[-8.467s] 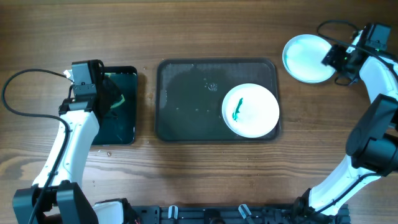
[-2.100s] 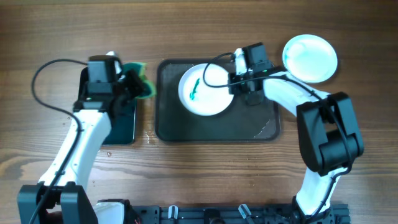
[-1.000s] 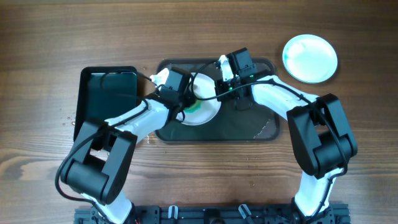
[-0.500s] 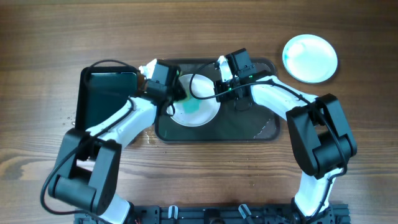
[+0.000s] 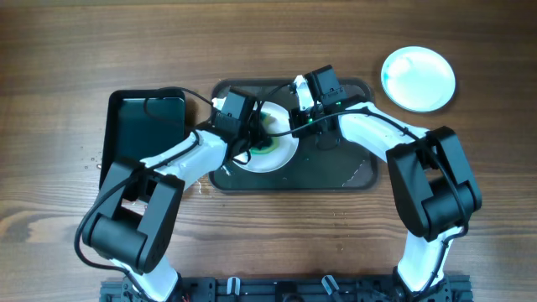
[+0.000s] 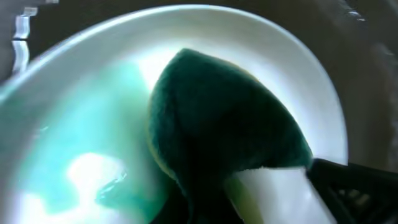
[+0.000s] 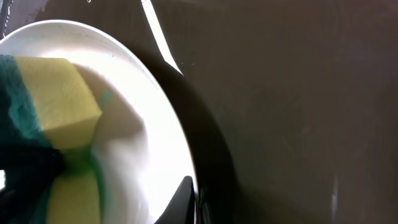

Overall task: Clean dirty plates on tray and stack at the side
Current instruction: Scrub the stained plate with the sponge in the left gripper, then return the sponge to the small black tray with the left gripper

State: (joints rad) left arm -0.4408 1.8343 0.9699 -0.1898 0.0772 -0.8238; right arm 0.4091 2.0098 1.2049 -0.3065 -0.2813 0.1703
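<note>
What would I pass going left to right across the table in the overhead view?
Black tray → white plate with the sponge on it → pale plate on the bare wood at far right.

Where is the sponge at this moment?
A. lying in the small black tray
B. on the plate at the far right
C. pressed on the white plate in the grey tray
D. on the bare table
C: the left gripper holds the sponge down on the white plate inside the grey tray.
</note>
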